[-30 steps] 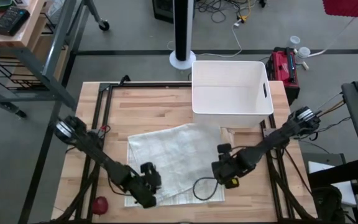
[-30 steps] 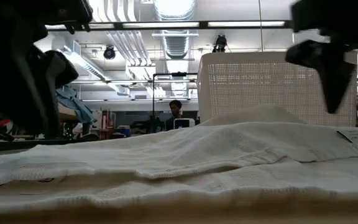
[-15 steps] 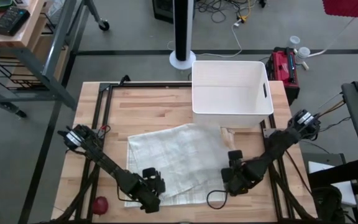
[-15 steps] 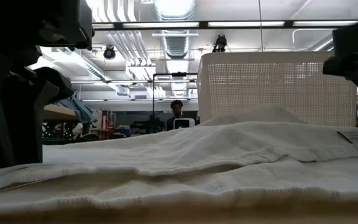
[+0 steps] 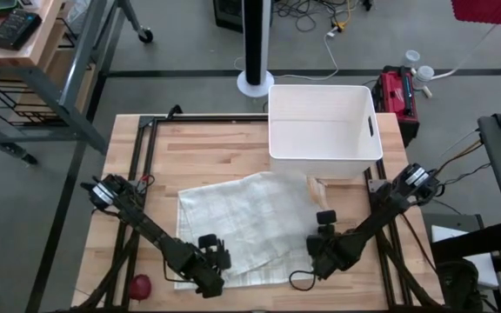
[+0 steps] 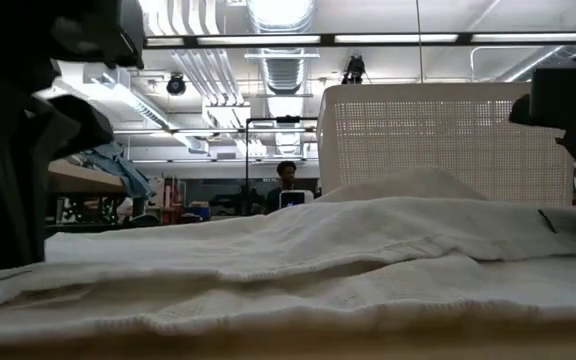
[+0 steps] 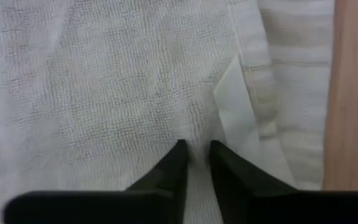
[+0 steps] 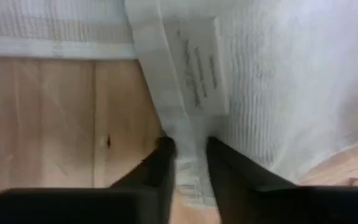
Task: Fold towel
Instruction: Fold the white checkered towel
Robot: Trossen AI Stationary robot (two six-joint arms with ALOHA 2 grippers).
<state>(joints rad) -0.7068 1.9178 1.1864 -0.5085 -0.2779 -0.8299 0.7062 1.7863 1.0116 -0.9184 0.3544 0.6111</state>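
Note:
A white towel (image 5: 246,228) lies spread and rumpled on the wooden table (image 5: 198,148), in front of a white basket (image 5: 324,122). My left gripper (image 5: 209,268) points down at the towel's near left corner. In the left wrist view its fingers (image 7: 196,149) stand close together with cloth between them. My right gripper (image 5: 320,252) points down at the near right corner. There its fingers (image 8: 188,146) straddle the hem band beside a sewn label (image 8: 201,62). In the low view the towel (image 6: 298,260) fills the foreground, with a dark arm at each side. My left gripper is closing on a small ridge of towel cloth (image 7: 195,132) between its two fingertips, just in from the near left corner and beside a layer's edge (image 7: 232,106). The fingers come steeply from above. The towel lies on the table; one layer or several, I cannot tell. My right gripper is closing on the towel's hem band (image 8: 185,124) between its two fingers at the near right corner, just below the label. The fingers slant steeply down from above and lie along the band. The corner rests on the wood, slack.
The basket stands at the far right, close behind the towel. A small tan object (image 5: 318,187) lies between basket and towel. A red ball (image 5: 140,284) sits at the near left corner. A black cable loop (image 5: 298,280) lies by the right gripper. Bare wood at far left.
My right gripper has come down and toward the table's near edge onto the towel's near right corner. My left gripper has sunk a little onto the near left corner. The towel's body has stayed in place.

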